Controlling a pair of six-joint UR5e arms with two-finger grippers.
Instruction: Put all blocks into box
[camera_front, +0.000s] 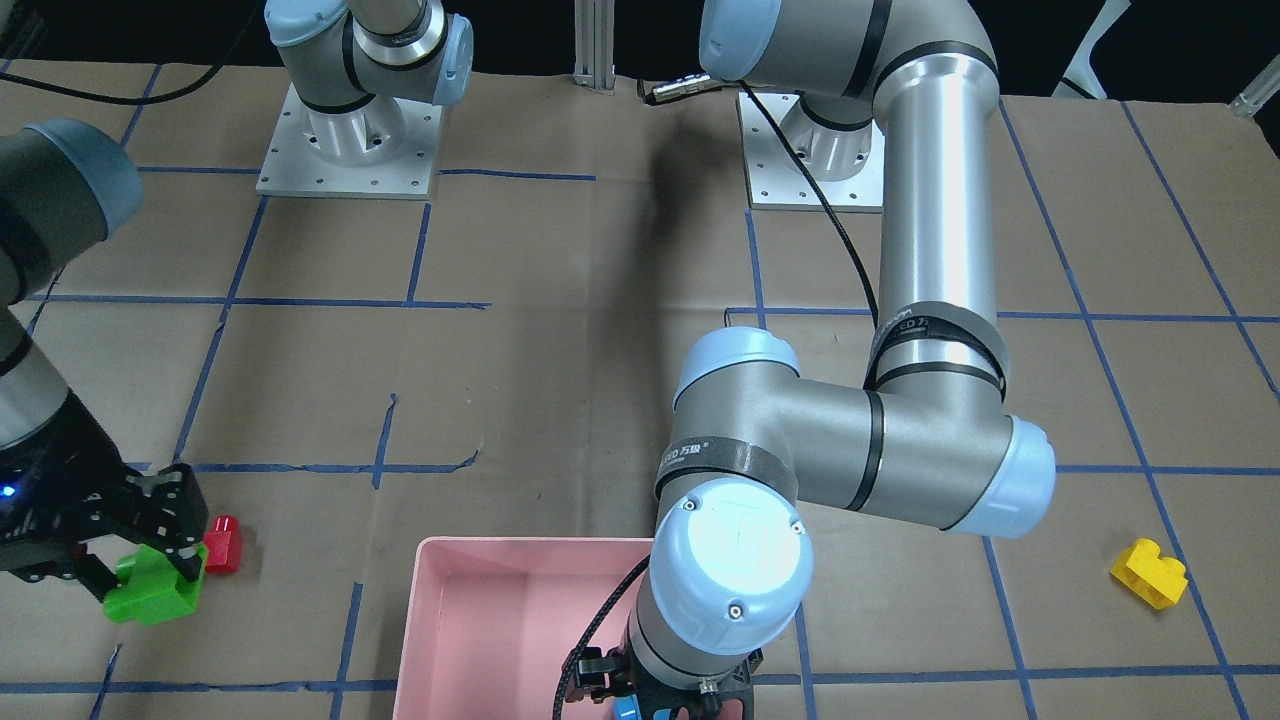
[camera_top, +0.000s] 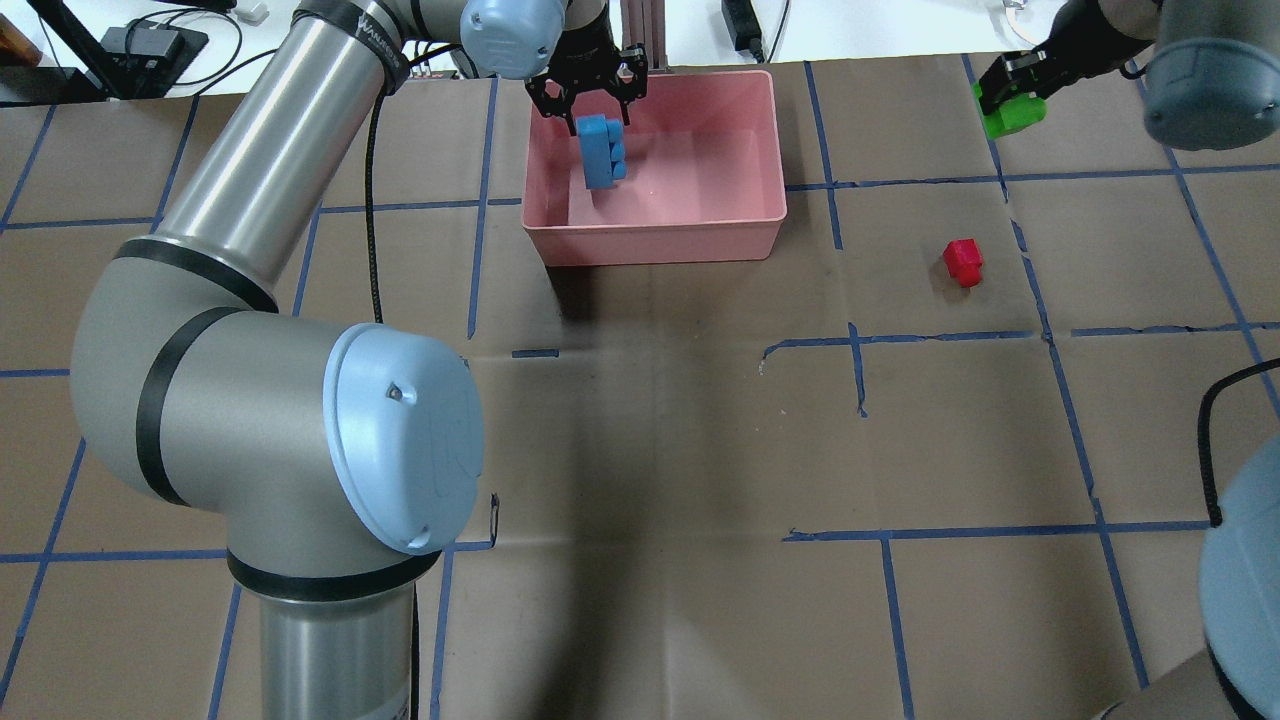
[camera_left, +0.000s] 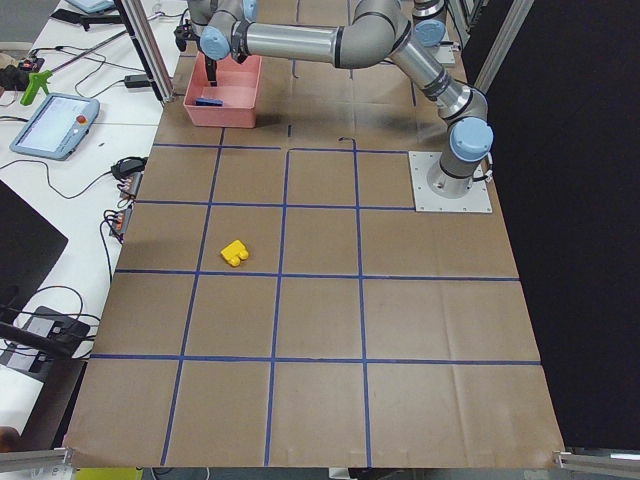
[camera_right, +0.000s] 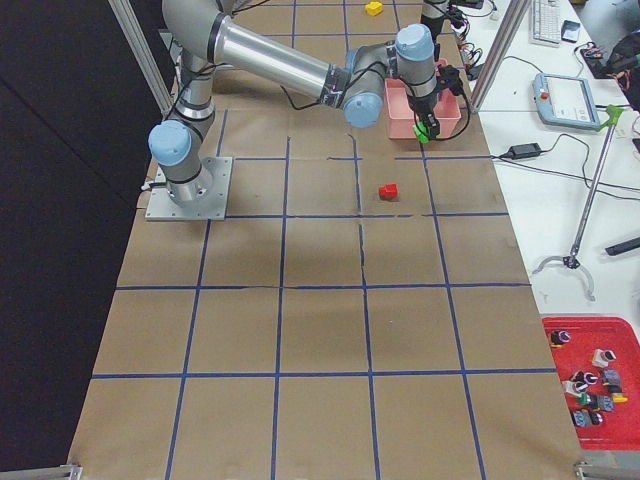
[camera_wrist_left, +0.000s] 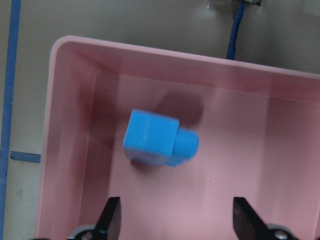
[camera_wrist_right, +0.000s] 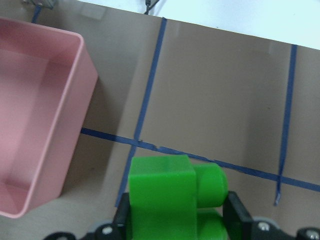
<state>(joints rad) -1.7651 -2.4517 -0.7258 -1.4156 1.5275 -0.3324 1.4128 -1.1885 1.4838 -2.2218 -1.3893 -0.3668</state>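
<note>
Briefly, your stock at this moment stood as follows.

Left gripper (camera_top: 598, 112): jaws spread wide with nothing between them, poised over the pink box (camera_top: 660, 240).

Light blue brick (camera_top: 603, 152): inside the box's walls, below the spread fingers (camera_wrist_left: 112, 220). It was blurred in the left wrist view, so you could not tell whether it lay on the floor or hung in mid-air.

Right gripper (camera_front: 140, 575): jaws clamped on the green brick (camera_wrist_right: 170, 192), which sat outside the box on its right.

Small red brick (camera_top: 963, 261): on the table (camera_top: 700, 450), to the right of the box and well apart from it.

Yellow brick (camera_front: 1150, 572): on the table, far out on the left arm's side.

Risks, as judged:
- A release short of the box's near wall would have dropped the green brick on the rim or the table.
- The two arms could have clashed over the one box if you had brought the right in before the left withdrew.
- The blue brick might have bounced out.

Markings: a black band (camera_front: 700, 455) on the left arm carried lettering ending in "ED" and two Chinese characters. The rest was unreadable.
</note>
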